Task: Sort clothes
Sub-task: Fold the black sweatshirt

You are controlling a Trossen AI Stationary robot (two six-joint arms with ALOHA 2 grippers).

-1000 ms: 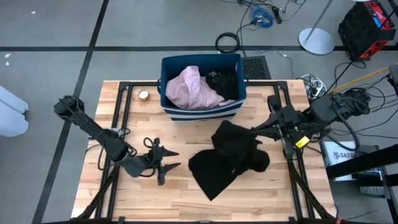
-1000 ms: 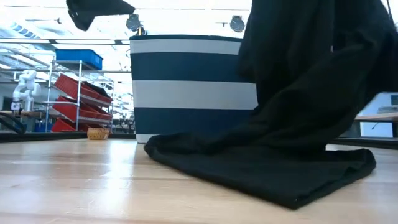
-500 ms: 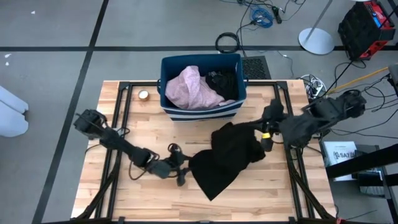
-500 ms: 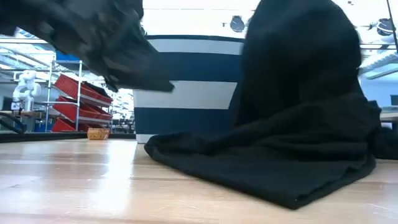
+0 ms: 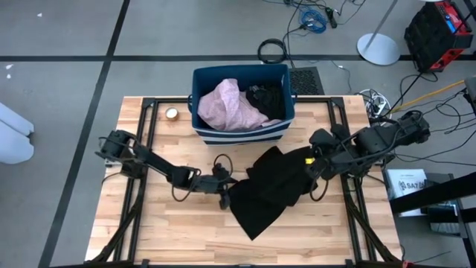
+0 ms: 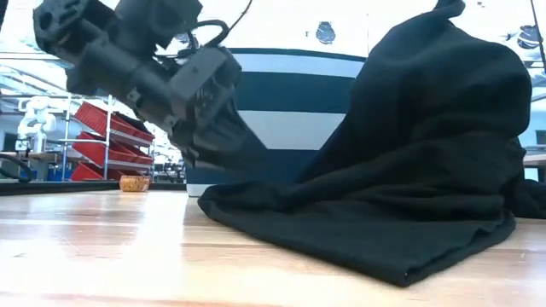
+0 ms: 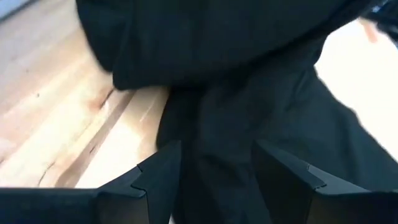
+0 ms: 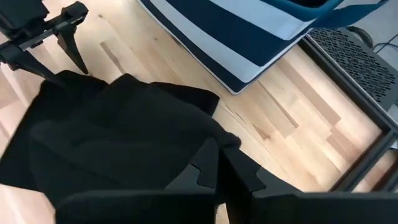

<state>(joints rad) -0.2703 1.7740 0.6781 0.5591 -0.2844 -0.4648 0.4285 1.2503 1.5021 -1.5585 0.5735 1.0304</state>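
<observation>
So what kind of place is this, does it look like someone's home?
Probably not a home; more likely a robotics lab or workshop. The low view shows metal shelving with red bins and a small white robot behind the table, and the high view shows loose cables across the grey floor.

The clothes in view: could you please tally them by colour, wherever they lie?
Black: 2, one garment on the table, one piece in the bin.
Pink: 1, a garment in the bin.
Total: 3 that show; anything buried beneath them cannot be told.
</observation>
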